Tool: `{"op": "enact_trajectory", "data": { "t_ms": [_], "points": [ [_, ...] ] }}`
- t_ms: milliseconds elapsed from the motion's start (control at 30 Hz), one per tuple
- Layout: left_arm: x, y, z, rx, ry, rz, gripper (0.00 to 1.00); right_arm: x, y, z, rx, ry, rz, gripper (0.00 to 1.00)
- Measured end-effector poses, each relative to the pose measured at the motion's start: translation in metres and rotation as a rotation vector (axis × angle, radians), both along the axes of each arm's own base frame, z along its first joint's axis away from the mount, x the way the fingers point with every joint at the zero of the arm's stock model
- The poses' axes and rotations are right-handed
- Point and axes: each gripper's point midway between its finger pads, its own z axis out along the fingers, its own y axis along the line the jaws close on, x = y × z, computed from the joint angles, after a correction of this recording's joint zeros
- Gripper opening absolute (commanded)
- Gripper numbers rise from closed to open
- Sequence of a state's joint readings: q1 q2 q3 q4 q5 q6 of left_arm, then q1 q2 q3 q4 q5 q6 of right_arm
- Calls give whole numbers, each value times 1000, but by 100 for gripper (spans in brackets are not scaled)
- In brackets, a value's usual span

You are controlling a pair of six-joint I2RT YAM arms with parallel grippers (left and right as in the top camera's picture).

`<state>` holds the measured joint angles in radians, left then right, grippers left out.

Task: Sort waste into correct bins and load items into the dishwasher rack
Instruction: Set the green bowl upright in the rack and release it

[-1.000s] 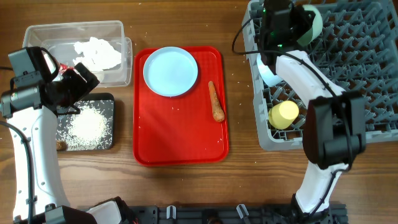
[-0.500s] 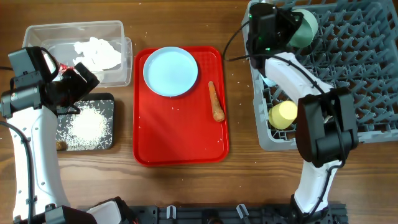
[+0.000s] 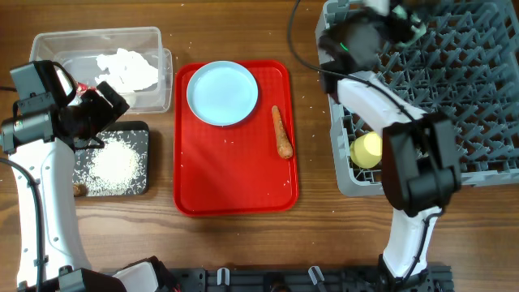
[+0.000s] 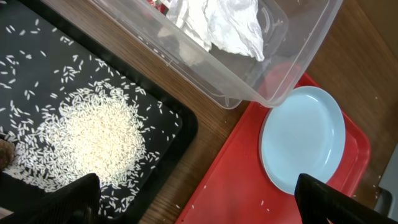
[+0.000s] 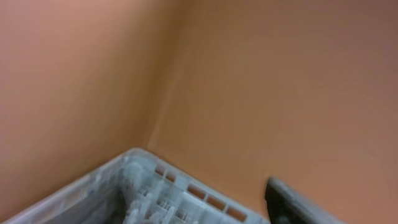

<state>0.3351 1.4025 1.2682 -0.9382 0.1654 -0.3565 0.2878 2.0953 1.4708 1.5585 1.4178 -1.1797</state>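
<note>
The pale blue plate (image 3: 222,92) (image 4: 303,138) and the orange carrot (image 3: 280,132) lie on the red serving tray. The yellow cup (image 3: 366,149) sits in the grey dishwasher rack (image 3: 462,97). The napkin (image 3: 127,69) and red wrapper (image 3: 84,87) are in the clear tub (image 3: 97,36). Rice (image 3: 112,166) covers the black tray (image 3: 139,134), with a brown scrap (image 3: 79,189) beside it. My left gripper (image 3: 104,101) (image 4: 199,208) hangs open over the gap between black tray and red tray. My right gripper (image 3: 395,11) is blurred over the rack's far-left corner, open, one finger (image 5: 292,202) showing, nothing in it. The bowls are hidden by that blur.
The red serving tray (image 3: 235,174) fills the middle of the table, with stray rice grains on it. The rack corner (image 5: 143,180) sits just below my right wrist camera. Bare wood runs between tray and rack.
My right gripper has opened and swung up and away at the rack's far-left corner; the pale bowl it held no longer shows in it. The left arm has not moved.
</note>
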Motion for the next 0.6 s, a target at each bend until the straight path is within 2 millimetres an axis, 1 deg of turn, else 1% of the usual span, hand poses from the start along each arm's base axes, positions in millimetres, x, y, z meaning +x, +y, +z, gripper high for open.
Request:
{"op": "enact_trajectory", "data": {
  "t_ms": [33, 67, 100, 133, 367, 433, 467, 600],
  "points": [
    [0, 0, 0, 0, 0, 0, 100, -7, -9, 5, 12, 21, -34, 44],
    [0, 0, 0, 1, 1, 1, 100, -10, -14, 8, 13, 42, -51, 47],
    [0, 0, 0, 1, -1, 0, 100, -12, -19, 6, 12, 80, -74, 50],
    [0, 0, 0, 0, 0, 0, 100, -12, -22, 3, 13, 110, -88, 51],
    [0, 0, 0, 1, -1, 0, 100, -13, -23, -1, 11, 173, -105, 53],
    [0, 0, 0, 0, 0, 0, 100, -11, -23, -3, 4, 204, -107, 54],
    [0, 0, 0, 1, 0, 0, 100, -8, -22, -6, -11, 252, -108, 54],
    [0, 0, 0, 1, -1, 0, 100, -1, -20, -13, -28, 313, -107, 52]
  ]
}}
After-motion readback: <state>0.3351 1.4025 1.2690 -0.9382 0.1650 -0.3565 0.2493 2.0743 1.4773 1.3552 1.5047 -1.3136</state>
